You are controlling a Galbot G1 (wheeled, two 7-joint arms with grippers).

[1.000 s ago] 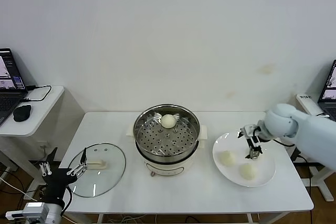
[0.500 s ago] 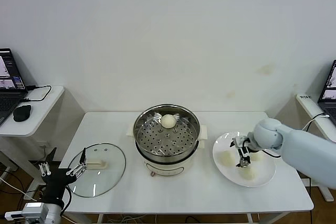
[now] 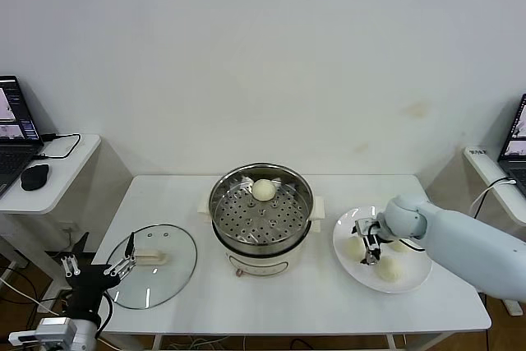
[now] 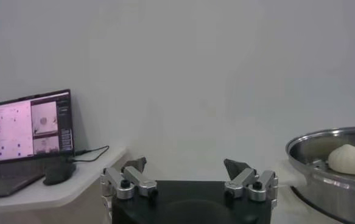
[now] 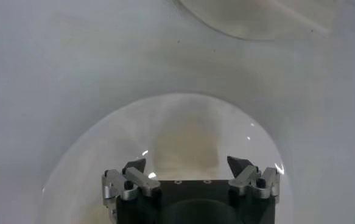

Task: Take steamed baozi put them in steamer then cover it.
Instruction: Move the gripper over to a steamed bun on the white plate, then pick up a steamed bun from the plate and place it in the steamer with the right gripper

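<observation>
Head view, centre: the steamer [image 3: 261,213] on the bench [image 3: 329,302] holds one steamed baozi [image 3: 263,190] at the far side of its tray. Right of frame: over the last second the right tool [image 3: 366,242] has swung from the plate's [image 3: 415,278] far side to its left part, jaws spread and empty, over a plate baozi [image 3: 355,247]; a second pick seems imminent. Lower left: the left tool [image 3: 97,266] idles open beside the glass lid [image 3: 168,265].
</observation>
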